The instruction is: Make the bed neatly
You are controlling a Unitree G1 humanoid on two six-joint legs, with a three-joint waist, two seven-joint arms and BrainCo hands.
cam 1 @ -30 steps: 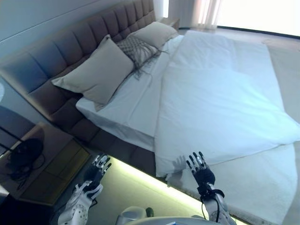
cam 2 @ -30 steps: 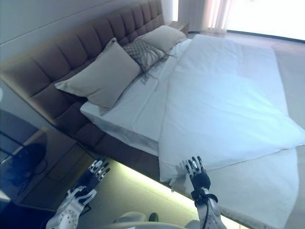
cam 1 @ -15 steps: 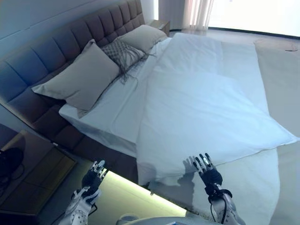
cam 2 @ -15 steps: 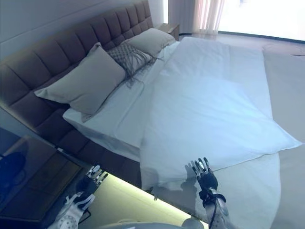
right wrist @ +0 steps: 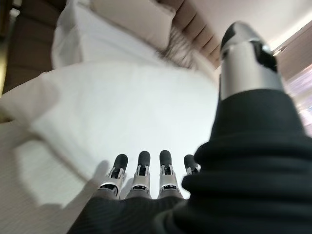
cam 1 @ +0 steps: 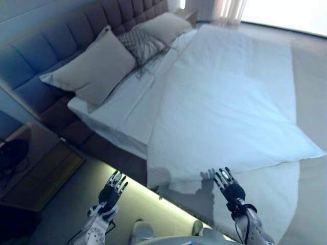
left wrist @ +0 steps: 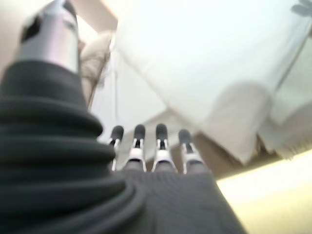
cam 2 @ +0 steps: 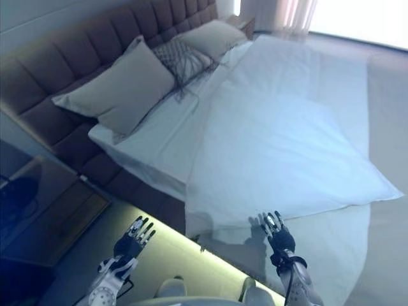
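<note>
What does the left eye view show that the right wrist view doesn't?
Only the left eye view shows the left hand, fingers straight, over the floor beside the bed, plus the nightstands. Both show the right hand from behind, fingers straight, holding nothing. Both show the white duvet, the pillows and the headboard.

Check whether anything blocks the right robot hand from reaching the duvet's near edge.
Nothing visible does. The right robot hand hovers open just short of the white duvet, whose near edge lies directly ahead of its fingers.

Three pillows [cam 1: 93, 71], one duvet [cam 1: 225, 102], two nightstands [cam 1: 36, 173].
</note>
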